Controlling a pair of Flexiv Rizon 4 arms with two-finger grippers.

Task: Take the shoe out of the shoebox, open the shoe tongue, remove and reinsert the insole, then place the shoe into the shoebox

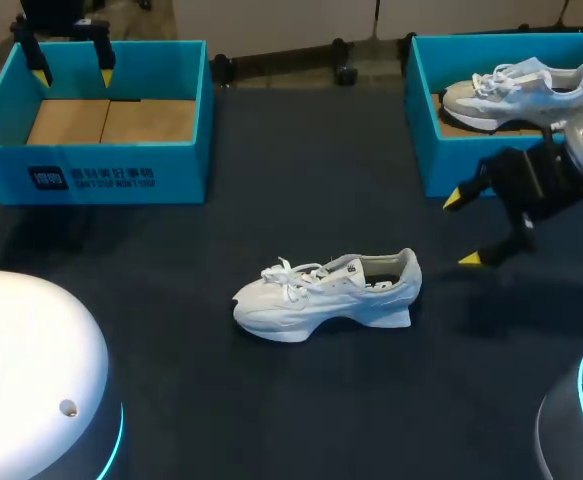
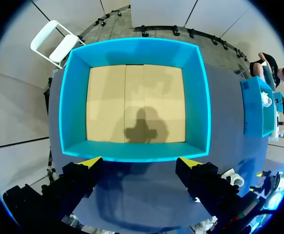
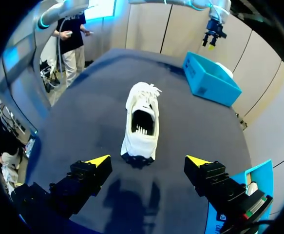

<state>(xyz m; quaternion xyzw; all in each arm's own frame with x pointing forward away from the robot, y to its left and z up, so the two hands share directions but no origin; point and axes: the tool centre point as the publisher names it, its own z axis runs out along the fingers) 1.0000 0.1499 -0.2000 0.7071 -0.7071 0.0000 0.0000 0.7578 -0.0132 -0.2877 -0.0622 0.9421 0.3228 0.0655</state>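
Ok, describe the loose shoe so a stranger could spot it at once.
Look at the dark table, with a blue left box and right box at its far corners. In its middle a white shoe stands alone, toe pointing left. The other shoe sits inside the right box; this one is out on the table.

The left hand (image 2: 140, 162) hangs spread over the blue shoebox (image 2: 203, 97), shadowing its cardboard floor (image 2: 107, 97); a second box (image 2: 254, 111) beyond perhaps holds something white

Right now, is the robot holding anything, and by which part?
No, nothing is held. The white shoe lies alone on the table; the right gripper and left gripper are both open and empty.
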